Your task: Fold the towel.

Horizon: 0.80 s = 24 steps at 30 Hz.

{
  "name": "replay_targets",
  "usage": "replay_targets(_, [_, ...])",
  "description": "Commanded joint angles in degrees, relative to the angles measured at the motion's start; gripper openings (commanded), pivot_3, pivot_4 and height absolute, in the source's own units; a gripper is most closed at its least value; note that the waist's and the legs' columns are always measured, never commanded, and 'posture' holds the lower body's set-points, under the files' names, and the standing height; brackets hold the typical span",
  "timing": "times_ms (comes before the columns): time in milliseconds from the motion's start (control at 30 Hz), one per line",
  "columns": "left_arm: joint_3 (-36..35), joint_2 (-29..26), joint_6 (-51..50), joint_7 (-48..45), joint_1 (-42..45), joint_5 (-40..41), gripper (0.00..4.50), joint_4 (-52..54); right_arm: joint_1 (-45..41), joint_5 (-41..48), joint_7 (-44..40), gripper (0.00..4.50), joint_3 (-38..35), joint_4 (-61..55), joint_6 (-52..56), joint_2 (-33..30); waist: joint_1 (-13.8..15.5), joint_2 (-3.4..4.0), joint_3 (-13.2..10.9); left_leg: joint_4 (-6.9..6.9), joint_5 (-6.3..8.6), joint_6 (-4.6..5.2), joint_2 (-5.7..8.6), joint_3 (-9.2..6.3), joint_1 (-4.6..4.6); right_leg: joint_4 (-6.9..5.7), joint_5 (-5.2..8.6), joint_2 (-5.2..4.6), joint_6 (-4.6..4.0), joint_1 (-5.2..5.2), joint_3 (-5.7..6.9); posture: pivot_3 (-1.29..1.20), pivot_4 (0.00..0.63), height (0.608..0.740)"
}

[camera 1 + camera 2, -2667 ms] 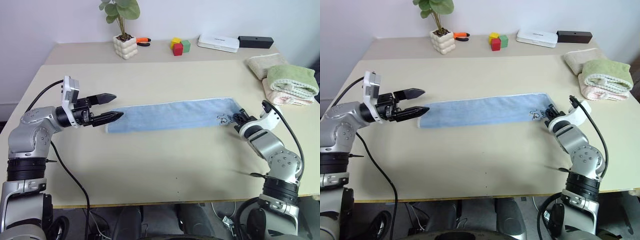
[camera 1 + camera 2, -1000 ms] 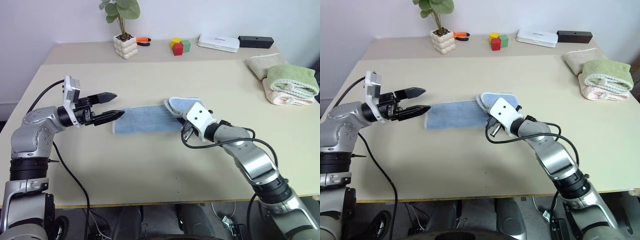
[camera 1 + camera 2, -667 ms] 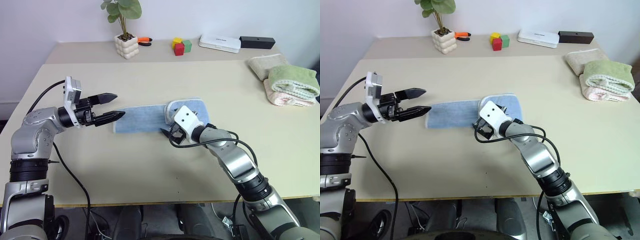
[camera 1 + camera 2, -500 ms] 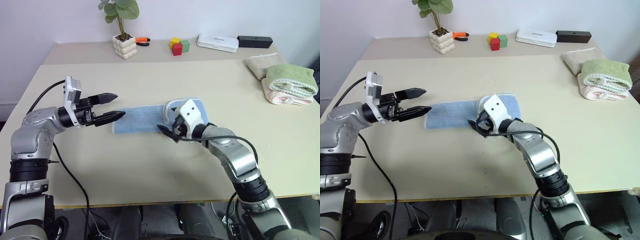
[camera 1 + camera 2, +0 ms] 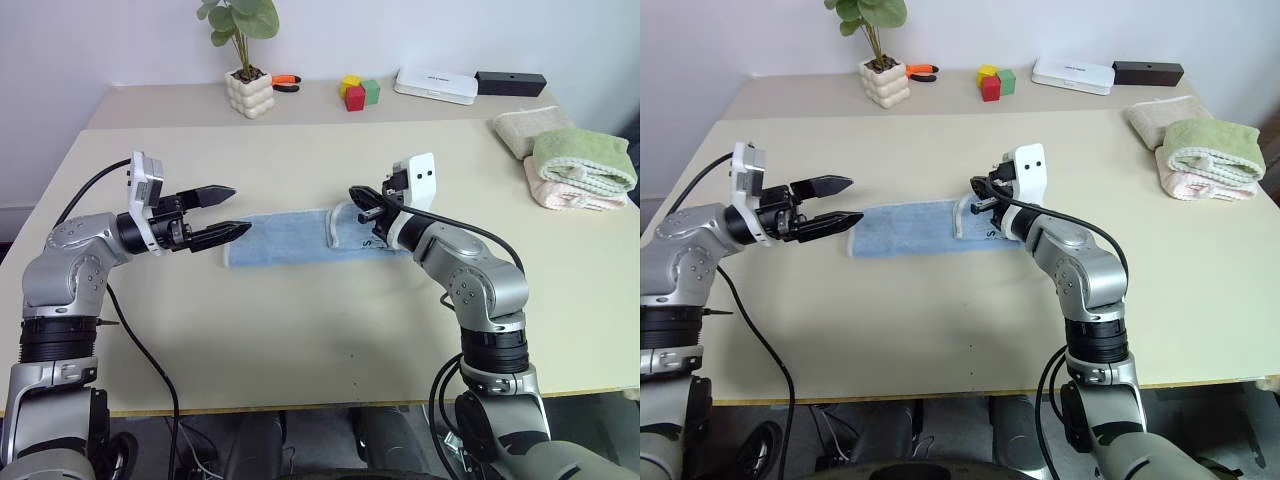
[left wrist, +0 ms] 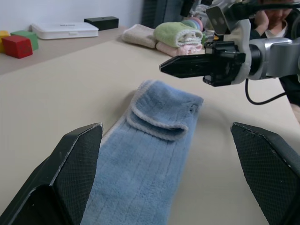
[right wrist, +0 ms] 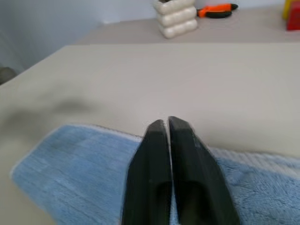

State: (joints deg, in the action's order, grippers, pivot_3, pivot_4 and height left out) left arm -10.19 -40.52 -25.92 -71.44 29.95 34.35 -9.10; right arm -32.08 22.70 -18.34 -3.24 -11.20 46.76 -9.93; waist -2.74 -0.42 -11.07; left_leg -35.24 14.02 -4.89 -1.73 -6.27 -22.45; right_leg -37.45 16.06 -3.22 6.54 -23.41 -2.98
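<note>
The light blue towel [image 5: 285, 238] lies flat along the middle of the table. Its right end is folded back over itself into a short flap [image 6: 161, 110]. My right gripper [image 5: 352, 192] hovers well above that flap, pointing left. Its fingers [image 7: 167, 129] are shut together with nothing between them. At the towel's left end, my left gripper [image 5: 238, 210] is held level and open, pointing right. Its fingertips [image 6: 89, 136] are well above the cloth and apart from it.
A stack of beige, green and pink towels [image 5: 580, 165] sits at the table's right edge. Along the back stand a potted plant [image 5: 250, 95], orange-handled pliers [image 5: 287, 81], coloured blocks [image 5: 360, 92], a white box [image 5: 436, 86] and a black box [image 5: 510, 83].
My right gripper carried the towel's right end leftward and laid it over. It then let go, rose, drew back to the right and shut. The left arm has not moved.
</note>
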Motion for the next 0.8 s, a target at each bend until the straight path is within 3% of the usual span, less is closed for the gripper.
replay_targets(33, [-0.6, -0.4, 0.3, -0.2, 1.1, 0.4, 4.50, 0.4, -1.6, 0.7, 0.2, 0.05, -0.3, -1.3, -1.3, 0.3, 0.0, 0.00, 0.0, 0.00, 0.00, 0.00, 0.00, 0.00, 0.00, 0.00, 0.00, 0.00, 0.00, 0.00, 0.00, 0.00, 0.150, 0.740])
replay_targets(333, [-0.8, -0.4, 0.1, 0.0, 0.8, 0.6, 4.50, 0.8, -1.7, -4.6, 3.2, 0.05, 1.6, 4.6, -7.2, 0.6, 0.0, 0.00, 0.0, 0.00, 0.00, 0.00, 0.00, 0.00, 0.00, 0.00, 0.00, 0.00, 0.00, 0.00, 0.00, 0.00, 0.150, 0.740])
replay_targets(500, [-1.5, -0.2, -1.8, 1.9, -2.0, 1.9, 4.50, 4.6, 3.9, -15.0, 6.6, 0.05, 6.8, 20.5, -20.0, -0.2, 0.0, -0.09, 0.1, 0.02, 0.00, 0.00, 0.00, 0.01, 0.07, 0.03, 0.00, 0.00, 0.00, 0.07, 0.00, 0.00, 0.150, 0.740])
replay_targets(800, [-1.3, -0.2, -2.0, 2.1, -1.4, 2.0, 4.50, 4.4, 3.9, -15.7, 5.6, 0.05, 6.0, 22.7, -23.4, 0.5, 0.0, -0.13, 0.1, -0.02, -0.04, -0.06, 0.01, 0.02, 0.07, -0.02, -0.04, -0.01, -0.03, 0.08, -0.01, 0.00, 0.150, 0.740])
